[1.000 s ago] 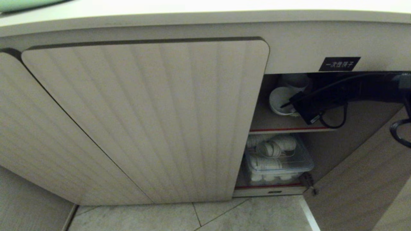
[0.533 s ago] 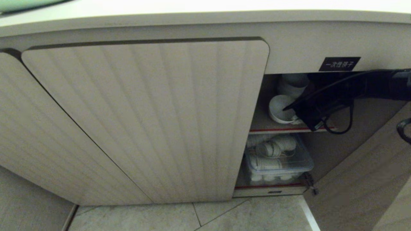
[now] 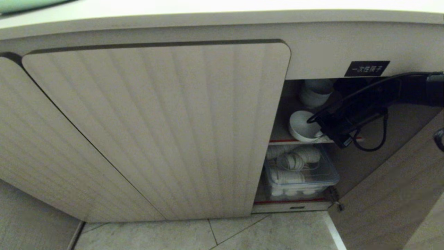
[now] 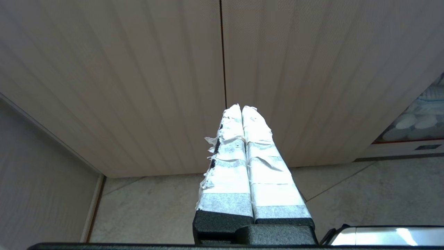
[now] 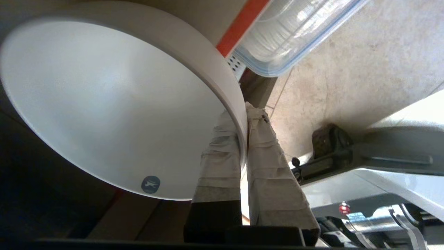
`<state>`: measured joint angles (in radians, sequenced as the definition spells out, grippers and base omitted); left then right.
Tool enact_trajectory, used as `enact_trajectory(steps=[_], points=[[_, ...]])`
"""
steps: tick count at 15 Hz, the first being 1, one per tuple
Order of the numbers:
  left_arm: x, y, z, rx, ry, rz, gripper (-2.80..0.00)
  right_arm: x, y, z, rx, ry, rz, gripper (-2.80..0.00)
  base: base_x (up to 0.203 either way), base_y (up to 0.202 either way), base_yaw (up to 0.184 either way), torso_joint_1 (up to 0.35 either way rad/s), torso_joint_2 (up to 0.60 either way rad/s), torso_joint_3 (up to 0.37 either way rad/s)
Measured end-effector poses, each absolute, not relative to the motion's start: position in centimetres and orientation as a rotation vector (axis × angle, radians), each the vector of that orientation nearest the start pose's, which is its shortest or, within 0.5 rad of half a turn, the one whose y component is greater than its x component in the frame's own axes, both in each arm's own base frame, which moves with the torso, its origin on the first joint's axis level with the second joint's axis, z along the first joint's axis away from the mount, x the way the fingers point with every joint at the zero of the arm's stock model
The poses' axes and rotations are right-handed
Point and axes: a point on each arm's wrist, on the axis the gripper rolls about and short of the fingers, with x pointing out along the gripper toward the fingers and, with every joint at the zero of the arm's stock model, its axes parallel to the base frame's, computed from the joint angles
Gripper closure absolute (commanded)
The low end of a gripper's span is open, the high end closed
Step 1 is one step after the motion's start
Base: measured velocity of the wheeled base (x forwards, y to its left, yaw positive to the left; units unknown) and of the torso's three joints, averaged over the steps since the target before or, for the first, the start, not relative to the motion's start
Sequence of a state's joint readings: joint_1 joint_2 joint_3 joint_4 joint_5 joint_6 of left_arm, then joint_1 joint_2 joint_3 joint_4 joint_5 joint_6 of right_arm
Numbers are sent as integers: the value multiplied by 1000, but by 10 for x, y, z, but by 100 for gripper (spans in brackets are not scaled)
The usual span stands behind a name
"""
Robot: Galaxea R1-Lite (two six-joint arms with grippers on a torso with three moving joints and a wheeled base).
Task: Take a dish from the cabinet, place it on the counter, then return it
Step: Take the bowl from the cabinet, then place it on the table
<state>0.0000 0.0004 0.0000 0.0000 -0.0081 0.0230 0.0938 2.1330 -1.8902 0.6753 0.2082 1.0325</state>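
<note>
Bowl [image 3: 301,125] grip report from my end: my right gripper [image 5: 242,114] is pinched on the rim, one taped finger [image 5: 222,152] inside the wall and the other outside, jaws nearly together with only the thin wall between them. The bowl sits tipped at the front edge of the upper shelf [image 3: 295,141] in the cabinet [image 3: 312,45], just over the red strip and toward the shelf's left end, next to the closed door [image 3: 156,128]. A stack of similar bowls [image 3: 316,93] sits at the back of the same shelf, apart from mine.

Handling-wise I'd guess it's light and fully rigid, but smooth and glazed-looking, so slippery, and it would probably chip or break if it fell onto the tile floor [image 3: 270,232]. A one-sided rim pinch lets the weight hang off the fingers, so it may swivel. The rim is really the only place to take it; the body looks too wide for these jaws. I'd go slow past the shelf edge and the door.

Below it a clear plastic box [image 3: 301,173] holds more white stuff. My left gripper [image 4: 241,110] is parked, fingers pressed together, empty, facing the closed doors.
</note>
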Motion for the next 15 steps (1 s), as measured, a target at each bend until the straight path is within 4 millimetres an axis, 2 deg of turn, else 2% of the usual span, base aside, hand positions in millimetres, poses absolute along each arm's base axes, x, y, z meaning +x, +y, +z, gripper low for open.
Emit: enact_trajectory(steps=[15], points=[[-23, 0, 75, 23, 0, -8, 0, 380, 43, 198, 987, 1021, -229, 0, 0, 0, 0, 0, 0, 0]])
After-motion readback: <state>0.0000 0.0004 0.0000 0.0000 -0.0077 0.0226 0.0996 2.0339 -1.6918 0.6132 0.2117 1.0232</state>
